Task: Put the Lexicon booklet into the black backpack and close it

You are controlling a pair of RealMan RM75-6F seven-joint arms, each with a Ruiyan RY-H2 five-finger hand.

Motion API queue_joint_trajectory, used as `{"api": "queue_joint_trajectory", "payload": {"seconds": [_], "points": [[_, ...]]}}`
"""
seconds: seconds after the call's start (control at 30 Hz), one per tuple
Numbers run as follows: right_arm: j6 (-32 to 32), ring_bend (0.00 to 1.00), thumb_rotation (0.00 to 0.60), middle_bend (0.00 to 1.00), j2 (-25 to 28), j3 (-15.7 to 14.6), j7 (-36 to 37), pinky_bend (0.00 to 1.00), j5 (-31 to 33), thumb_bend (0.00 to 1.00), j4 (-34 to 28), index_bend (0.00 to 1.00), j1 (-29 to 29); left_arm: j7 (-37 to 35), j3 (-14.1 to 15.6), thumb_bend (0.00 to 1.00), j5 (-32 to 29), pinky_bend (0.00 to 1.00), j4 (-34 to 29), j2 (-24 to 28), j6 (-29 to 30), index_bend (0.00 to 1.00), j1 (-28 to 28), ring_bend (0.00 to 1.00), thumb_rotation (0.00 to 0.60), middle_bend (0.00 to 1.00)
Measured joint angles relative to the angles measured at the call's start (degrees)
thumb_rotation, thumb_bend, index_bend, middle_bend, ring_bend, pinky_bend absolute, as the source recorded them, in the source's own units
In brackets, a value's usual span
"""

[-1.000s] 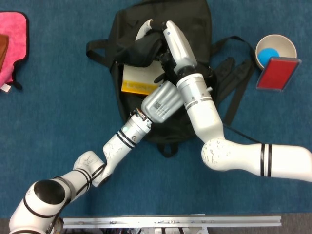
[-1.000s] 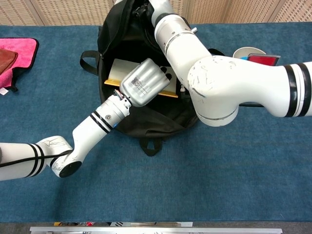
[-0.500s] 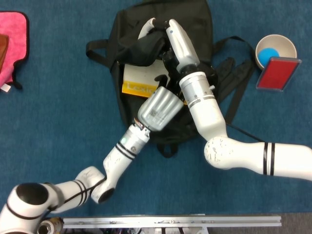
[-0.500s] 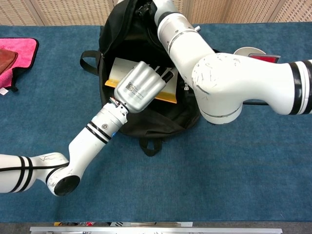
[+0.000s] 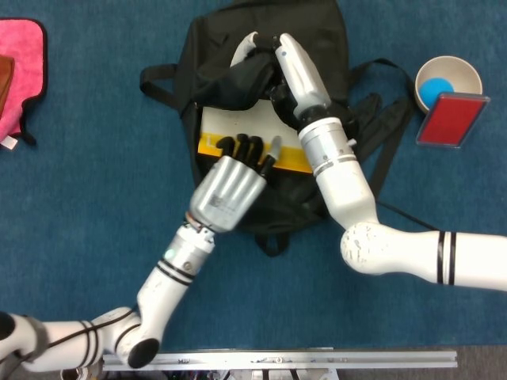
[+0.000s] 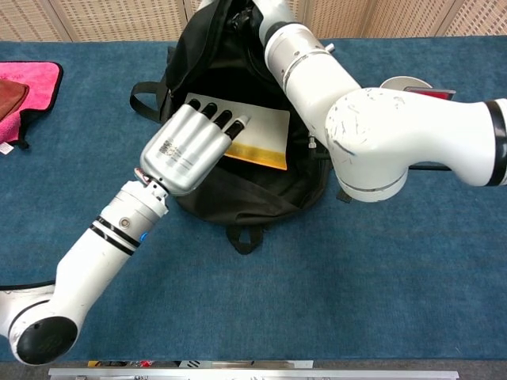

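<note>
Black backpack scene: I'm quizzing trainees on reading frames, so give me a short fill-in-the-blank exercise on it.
1. The booklet lies inside the open ____ backpack.
2. The right hand holds up the backpack's ____.
3. The left hand rests over the booklet's ____ band.
4. The cloth at the far left is ____.

Missing words: black; flap; yellow; pink

No readable text; small square code label on silver left hand (image 6: 184, 150) was too blurred.
</note>
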Motion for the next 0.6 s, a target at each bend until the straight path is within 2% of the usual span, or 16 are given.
{"api": "queue_joint_trajectory", "payload": {"seconds": [0.23,0.4,0.6], "points": [[-0.4,0.63,0.6,0.61,1.0,-0.9,-0.1,0.85,-0.2,1.0,-0.5,0.71,-0.5,-0.9,1.0,0.0,-0.8,0.42,-6.5,6.0,1.1,0.15,2.9,0.31,0.6,0.31],[-1.3,0.62,0.6,0.6,2.1,-1.8,0.0,0.85,-0.5,1.0,-1.4,0.71,-1.2,-6.8,0.6,0.0,-1.4,0.41,-10.3,9.8,1.3,0.15,3.9,0.31,0.6,0.31],[-3.7,0.58,0.6,0.56,4.3,-3.7,0.3,0.83,-1.4,1.0,-2.7,0.68,-2.4,-13.6,-0.8,0.0,-3.7,0.41,-15.6,17.8,1.3,0.15,5.4,0.31,0.6,0.3]]}}
